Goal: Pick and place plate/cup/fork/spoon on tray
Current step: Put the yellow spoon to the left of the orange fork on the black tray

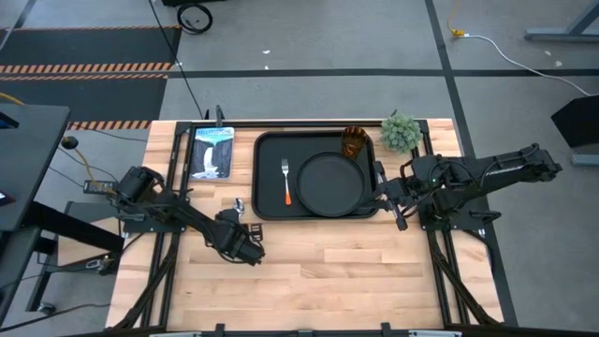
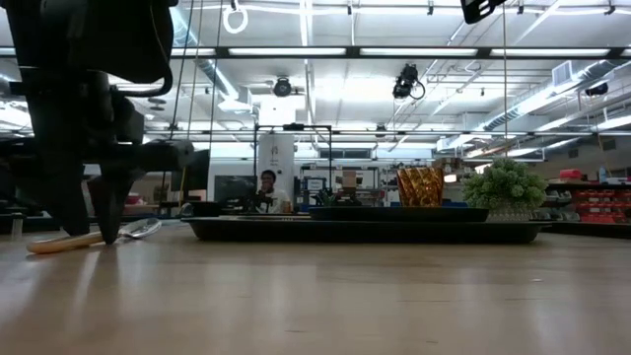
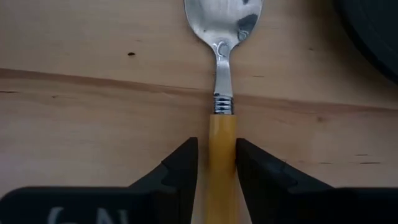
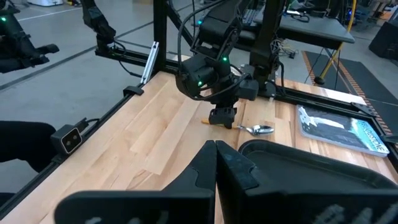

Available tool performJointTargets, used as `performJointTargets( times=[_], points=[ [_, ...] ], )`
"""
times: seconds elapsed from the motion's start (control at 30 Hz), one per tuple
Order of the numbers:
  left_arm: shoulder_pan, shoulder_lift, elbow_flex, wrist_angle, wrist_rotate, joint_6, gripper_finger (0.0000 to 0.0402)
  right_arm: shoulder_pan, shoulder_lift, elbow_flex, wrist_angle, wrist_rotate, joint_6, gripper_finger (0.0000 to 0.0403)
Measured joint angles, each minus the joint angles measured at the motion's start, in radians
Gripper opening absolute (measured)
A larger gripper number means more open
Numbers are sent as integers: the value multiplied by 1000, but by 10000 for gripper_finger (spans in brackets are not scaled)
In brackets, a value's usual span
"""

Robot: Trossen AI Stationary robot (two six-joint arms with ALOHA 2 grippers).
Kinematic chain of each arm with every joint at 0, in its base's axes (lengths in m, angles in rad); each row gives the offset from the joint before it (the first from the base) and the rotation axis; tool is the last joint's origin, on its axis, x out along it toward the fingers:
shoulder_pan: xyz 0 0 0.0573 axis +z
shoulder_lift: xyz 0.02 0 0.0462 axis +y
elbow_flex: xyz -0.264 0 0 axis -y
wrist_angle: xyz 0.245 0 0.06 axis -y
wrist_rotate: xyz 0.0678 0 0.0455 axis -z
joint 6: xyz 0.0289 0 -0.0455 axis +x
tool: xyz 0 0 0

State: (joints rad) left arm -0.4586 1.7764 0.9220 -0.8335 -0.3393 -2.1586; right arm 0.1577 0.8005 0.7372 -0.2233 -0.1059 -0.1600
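Observation:
The spoon [image 1: 238, 205] lies on the wooden table left of the black tray [image 1: 271, 211], silver bowl toward the far edge. My left gripper [image 1: 237, 223] is part open around its orange handle. On the tray lie the round black plate [image 1: 329, 183] and the fork [image 1: 286, 183]. The amber cup [image 1: 354, 142] stands upright at the tray's far right corner. My right gripper [image 1: 387, 198] is shut and empty by the tray's right rim. My left gripper has the spoon's orange handle [image 3: 222, 140] between its two fingers, not yet pinched, a little behind the metal neck. The fingers [image 2: 104, 222] point down from above and lie across the handle. The spoon lies flat on the table, its handle end [image 2: 54, 244] and bowl [image 2: 143, 229] sticking out on either side.
A blue and white packet [image 1: 211, 152] lies left of the tray at the far edge. A small green potted plant [image 1: 401, 131] stands at the far right corner. Bare wood stretches along the near half of the table.

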Motion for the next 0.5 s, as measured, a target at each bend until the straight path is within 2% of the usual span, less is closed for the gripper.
performJointTargets(
  times=[0.3, 0.5],
  points=[
    [1, 5, 15, -12, 11, 7, 110, 0, 0, 0, 6, 0, 0, 8],
    [1, 6, 16, -23, 11, 41, 62, 0, 0, 0, 6, 0, 0, 8]
  ],
)
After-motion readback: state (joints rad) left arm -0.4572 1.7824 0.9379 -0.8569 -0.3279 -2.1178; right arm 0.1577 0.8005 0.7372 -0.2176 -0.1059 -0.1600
